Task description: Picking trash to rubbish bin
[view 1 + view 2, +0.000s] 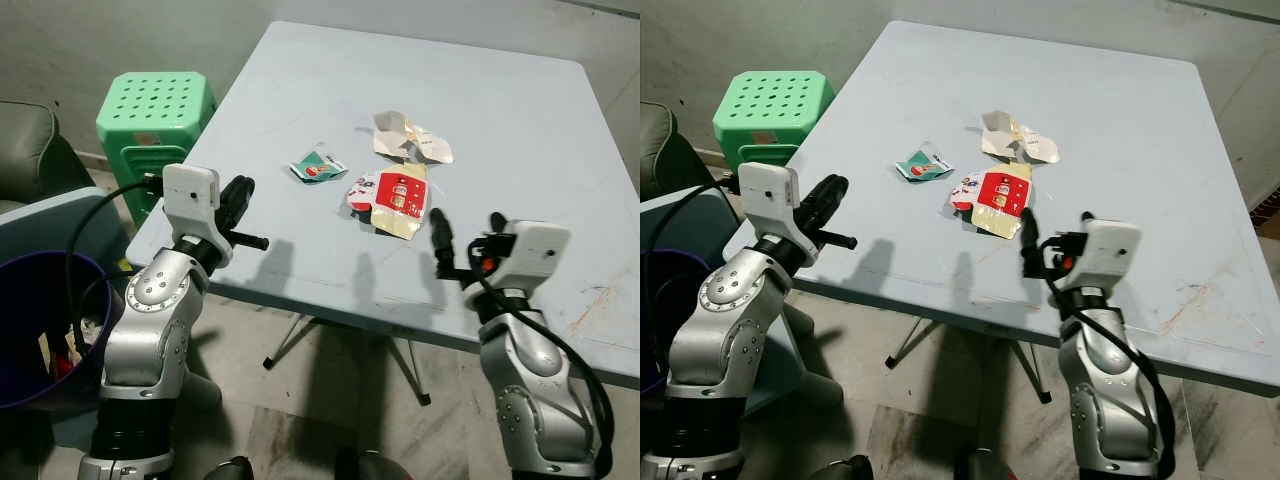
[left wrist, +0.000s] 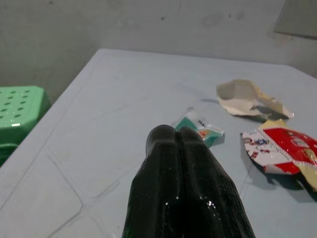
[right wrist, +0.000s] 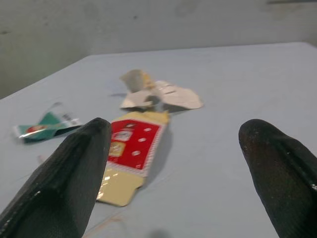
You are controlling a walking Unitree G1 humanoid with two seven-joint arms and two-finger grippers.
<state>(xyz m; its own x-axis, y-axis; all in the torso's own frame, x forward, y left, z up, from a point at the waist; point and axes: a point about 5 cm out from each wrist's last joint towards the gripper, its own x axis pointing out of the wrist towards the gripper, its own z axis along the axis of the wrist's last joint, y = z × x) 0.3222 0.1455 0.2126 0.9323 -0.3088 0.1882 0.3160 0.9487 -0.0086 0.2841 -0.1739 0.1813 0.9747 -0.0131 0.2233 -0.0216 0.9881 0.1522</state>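
Your right gripper (image 3: 173,178) has its jaws spread wide apart, holding nothing, while your left gripper (image 2: 181,148) has its two black fingers pressed together, also empty. Both hang over the near edge of the pale blue folding table (image 1: 520,130), the left one near the table's left corner and the right one further along the same edge, facing the litter. Beside your left arm, down at floor level, you see the dark purple rubbish bin (image 1: 25,330) with a few scraps inside, well apart from the trash on the table. Just beyond the right gripper lies the flattened red and cream carton (image 1: 400,198), flat on the tabletop, its red printed panel facing up and a cream flap pointing towards you. Touching its left side is a small red and white wrapper (image 1: 361,190). Further left, a little apart from those two, sits the green and white sachet (image 1: 317,168), roughly ahead of the left gripper. Behind the carton, further from you, you find the crumpled beige and white paper (image 1: 408,140), its near end meeting the carton's far end. Past the table's left edge stands a green plastic stool (image 1: 155,105) with a perforated seat, and a grey wall runs behind it all.
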